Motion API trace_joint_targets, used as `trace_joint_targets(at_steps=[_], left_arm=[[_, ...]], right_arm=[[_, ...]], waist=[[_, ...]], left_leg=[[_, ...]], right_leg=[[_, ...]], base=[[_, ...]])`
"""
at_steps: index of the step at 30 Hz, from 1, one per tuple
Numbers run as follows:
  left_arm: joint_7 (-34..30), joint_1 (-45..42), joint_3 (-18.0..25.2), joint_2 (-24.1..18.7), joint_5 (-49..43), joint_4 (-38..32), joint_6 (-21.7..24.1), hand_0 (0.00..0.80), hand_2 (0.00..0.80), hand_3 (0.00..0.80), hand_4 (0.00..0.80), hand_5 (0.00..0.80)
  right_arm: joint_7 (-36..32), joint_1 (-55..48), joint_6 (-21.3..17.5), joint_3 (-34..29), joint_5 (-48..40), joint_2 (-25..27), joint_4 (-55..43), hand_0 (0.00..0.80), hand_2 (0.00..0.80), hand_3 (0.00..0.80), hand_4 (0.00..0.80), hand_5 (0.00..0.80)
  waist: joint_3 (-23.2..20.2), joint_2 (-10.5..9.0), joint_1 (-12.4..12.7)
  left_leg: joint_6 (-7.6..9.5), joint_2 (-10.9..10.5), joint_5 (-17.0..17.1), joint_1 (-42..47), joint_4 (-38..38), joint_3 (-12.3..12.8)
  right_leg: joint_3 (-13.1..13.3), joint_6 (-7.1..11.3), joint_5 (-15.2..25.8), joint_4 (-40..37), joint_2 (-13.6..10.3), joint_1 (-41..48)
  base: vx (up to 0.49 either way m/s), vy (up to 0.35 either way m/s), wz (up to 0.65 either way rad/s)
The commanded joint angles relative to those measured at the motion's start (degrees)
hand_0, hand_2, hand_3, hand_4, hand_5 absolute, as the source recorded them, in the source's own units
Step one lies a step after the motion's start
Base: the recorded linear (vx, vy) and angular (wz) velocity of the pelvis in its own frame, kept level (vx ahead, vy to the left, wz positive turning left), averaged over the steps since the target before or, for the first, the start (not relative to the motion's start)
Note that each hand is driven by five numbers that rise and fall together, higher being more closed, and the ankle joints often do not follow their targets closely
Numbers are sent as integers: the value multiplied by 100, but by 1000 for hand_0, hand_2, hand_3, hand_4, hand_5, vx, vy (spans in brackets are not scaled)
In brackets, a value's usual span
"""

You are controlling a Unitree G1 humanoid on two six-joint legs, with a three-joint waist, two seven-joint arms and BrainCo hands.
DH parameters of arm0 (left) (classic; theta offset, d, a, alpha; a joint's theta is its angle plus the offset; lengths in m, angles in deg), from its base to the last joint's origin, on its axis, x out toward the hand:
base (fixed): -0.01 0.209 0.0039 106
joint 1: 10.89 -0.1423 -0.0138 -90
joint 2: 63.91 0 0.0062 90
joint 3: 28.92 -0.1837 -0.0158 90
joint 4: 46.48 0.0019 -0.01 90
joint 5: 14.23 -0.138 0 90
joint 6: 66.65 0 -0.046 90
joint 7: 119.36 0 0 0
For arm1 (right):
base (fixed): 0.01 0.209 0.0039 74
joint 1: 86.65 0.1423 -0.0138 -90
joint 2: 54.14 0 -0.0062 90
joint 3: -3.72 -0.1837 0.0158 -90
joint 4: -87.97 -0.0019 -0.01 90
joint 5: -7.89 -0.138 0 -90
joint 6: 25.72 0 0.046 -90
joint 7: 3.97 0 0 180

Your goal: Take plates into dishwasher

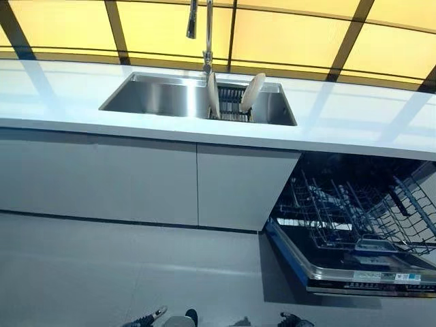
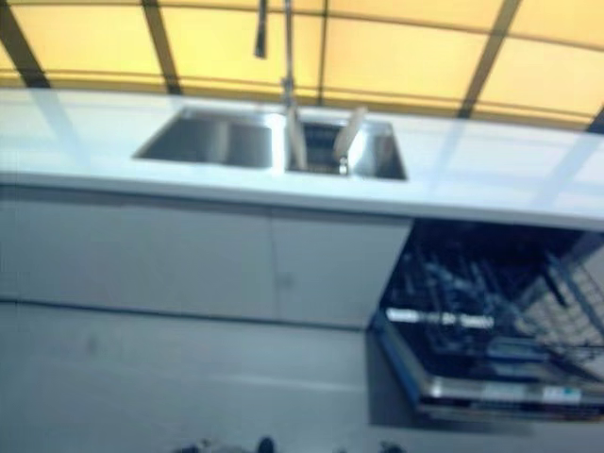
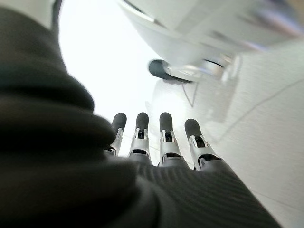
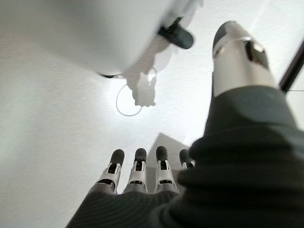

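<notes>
Two pale plates stand on edge in a dark dish rack (image 1: 231, 105) in the right basin of a steel sink (image 1: 157, 95): one (image 1: 213, 94) at the rack's left, one (image 1: 252, 92) at its right. The dishwasher (image 1: 354, 272) is open at the lower right, its door down and its wire rack (image 1: 354, 218) pulled out. My left hand (image 3: 156, 137) shows in the left wrist view and at the bottom edge of both eye views, fingers straight, holding nothing, over pale floor. My right hand (image 4: 142, 171) shows in the right wrist view and at the bottom edge of the left eye view, fingers straight, thumb apart, empty. Both hands are far from the plates.
A tall faucet (image 1: 206, 34) rises behind the sink. A white counter (image 1: 68, 102) runs across the view, with closed white cabinet doors (image 1: 136, 177) below it. Grey floor (image 1: 102, 272) lies between me and the cabinets. Yellow panels stand behind the counter.
</notes>
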Motion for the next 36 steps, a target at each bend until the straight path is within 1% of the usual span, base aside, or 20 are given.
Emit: trace_joint_targets(at_steps=[1, 2, 3, 4, 5, 8, 9, 10, 11, 12, 14, 17, 20, 23, 26, 29, 30, 32, 33, 36], left_arm=[[-129, -105, -155, 196, -551, 132, -51, 0, 0, 0, 0, 0], [-94, -80, -274, 184, -571, 137, -21, 0, 0, 0, 0, 0], [-96, -58, -355, 168, -592, 134, -21, 0, 0, 0, 0, 0], [-119, -22, -414, 132, -608, 111, -50, 0, 0, 0, 0, 0], [-116, 57, -477, 75, -652, 85, -93, 0, 0, 0, 0, 0], [-75, 196, -489, 3, -558, 63, -112, 0, 0, 0, 0, 0], [-149, 233, -492, -12, -629, 86, -121, 0, 0, 0, 0, 0], [-177, 244, -466, 3, -736, 119, -121, 0, 0, 0, 0, 0], [-175, 253, -441, 6, -781, 144, -118, 0, 0, 0, 0, 0], [-169, 257, -411, 1, -757, 180, -118, 0, 0, 0, 0, 0], [-222, 176, -364, 18, -775, 186, -165, 0, 0, 0, 0, 0], [-129, -87, -187, 118, -886, 206, -191, 0, 0, 0, 0, 0], [-360, -187, -187, 122, -1075, 152, -154, 0, 0, 0, 0, 0], [-400, -155, -491, 101, -1605, 49, -133, 0, 0, 0, 0, 0], [-473, -45, -786, -261, -1722, -167, -315, 0, 0, 0, 0, 0], [-468, -22, -763, -487, -1672, -241, -424, 0, 0, 0, 0, 0], [-520, -36, -648, -572, -1720, -192, -387, 0, 0, 0, 0, 0], [-610, -42, -519, -628, -1795, -99, -338, 0, 0, 0, 0, 0], [-659, -75, -419, -637, -1834, -13, -276, 0, 0, 0, 0, 0], [-693, -175, -368, -598, -1891, 71, -150, 0, 0, 0, 0, 0]], right_arm=[[85, -165, 51, -203, 76, 342, -216, 0, 0, 0, 0, 0], [141, -169, 29, -255, 15, 372, -229, 0, 0, 0, 0, 0], [199, -181, 8, -275, -88, 396, -246, 0, 0, 0, 0, 0], [244, -211, 5, -275, -178, 425, -300, 0, 0, 0, 0, 0], [290, -244, -29, -237, -319, 479, -372, 0, 0, 0, 0, 0], [357, -213, -178, -112, -596, 568, -331, 0, 0, 0, 0, 0], [369, -196, -229, -122, -660, 600, -275, 0, 0, 0, 0, 0], [373, -194, -285, -168, -722, 615, -227, 0, 0, 0, 0, 0], [380, -177, -331, -219, -759, 617, -190, 0, 0, 0, 0, 0], [361, -114, -345, -311, -801, 653, -152, 0, 0, 0, 0, 0], [390, -19, -296, -367, -811, 664, -143, 0, 0, 0, 0, 0], [427, -27, -220, -322, -567, 642, -258, 0, 0, 0, 0, 0], [-179, -45, -483, -142, -385, 674, -461, 0, 0, 0, 0, 0], [-1559, 77, -539, 277, 225, 813, -806, 0, 0, 0, 0, 0], [-3192, 491, -355, 1184, 350, 1212, -2145, 0, 0, 0, 0, 0], [-4032, 1049, 305, 1527, -515, 1736, -4075, 0, 0, 0, 0, 0], [-4268, 1314, 904, 1629, -1473, 2075, -5428, 0, 0, 0, 0, 0], [-4284, 1484, 1102, 1562, -2524, 2339, -6418, 0, 0, 0, 0, 0], [-4284, 1594, 1398, 1236, -3187, 2465, -7256, 0, 0, 0, 0, 0], [-3983, 1781, 1326, 506, -4211, 2619, -7713, 0, 0, 0, 0, 0]], waist=[[-214, 99, 24], [-213, 180, -76], [-185, 238, -176], [-119, 312, -306], [17, 360, -515], [247, 412, -755], [258, 331, -838], [305, 320, -917], [294, 306, -964], [307, 346, -1009], [292, 282, -989], [163, 203, -968], [83, 133, -927], [12, 49, -839], [114, -66, -708], [206, -160, -677], [221, -197, -702], [220, -210, -746], [196, -213, -791], [142, -205, -831]], left_leg=[[240, -21, 74, -1092, 576, -231], [353, -120, 1, -844, 388, -388], [410, -153, -42, -684, 292, -474], [460, -168, -65, -497, 210, -563], [485, -238, -102, -172, 85, -659], [393, -288, -190, 513, -219, -749], [319, -399, -268, 713, -325, -966], [272, -435, -385, 926, -379, -1168], [270, -472, -431, 974, -385, -1259], [281, -461, -564, 1060, -296, -1371], [351, -519, -946, 1159, 56, -1505], [271, -347, -1106, 1455, 211, -1378], [217, -212, -1179, 1752, -40, -1290], [183, -145, -1129, 1761, -311, -1371], [117, -26, -1043, 1644, -387, -1347], [81, 16, -1013, 1603, -393, -1352], [55, 27, -999, 1589, -400, -1314], [34, 26, -983, 1590, -427, -1275], [29, 16, -967, 1590, -461, -1231], [40, 6, -963, 1611, -527, -1170]], right_leg=[[-122, 473, 1717, 996, -581, 408], [22, 478, 2262, 1905, -658, -135], [139, 452, 2375, 2337, -593, -498], [272, 403, 2417, 2881, -385, -993], [220, 328, 2542, 3128, -208, -1829], [-403, 195, 2414, 1753, -272, -2662], [-518, 269, 2577, 509, -246, -2759], [-505, 381, 2797, -504, -191, -2757], [-418, 455, 2904, -937, -171, -2853], [-239, 516, 2852, -1121, -81, -3053], [-201, 402, 2772, -1016, -75, -2831], [-158, 322, 2585, -482, 45, -2583], [-204, 310, 2579, -335, 68, -2431], [-175, 291, 2531, -463, 128, -2331], [-293, 386, 2537, -312, 42, -2530], [-319, 465, 2587, -229, -38, -2648], [-328, 490, 2600, -204, -71, -2691], [-316, 508, 2602, -188, -89, -2724], [-296, 533, 2606, -194, -105, -2739], [-297, 589, 2608, -215, -125, -2733]], base=[[241, 210, -11], [271, 232, -21], [269, 244, -21], [261, 215, 14], [234, 177, 63], [327, -64, 68], [517, -295, 26], [521, -293, 34], [470, -239, 62], [392, -194, 69], [377, -199, 64], [349, -199, 43], [257, -172, 29], [118, -152, 11], [27, -133, -8], [30, -78, 5], [47, -14, -7], [59, 11, -6], [83, 25, 1], [119, 7, 6]])
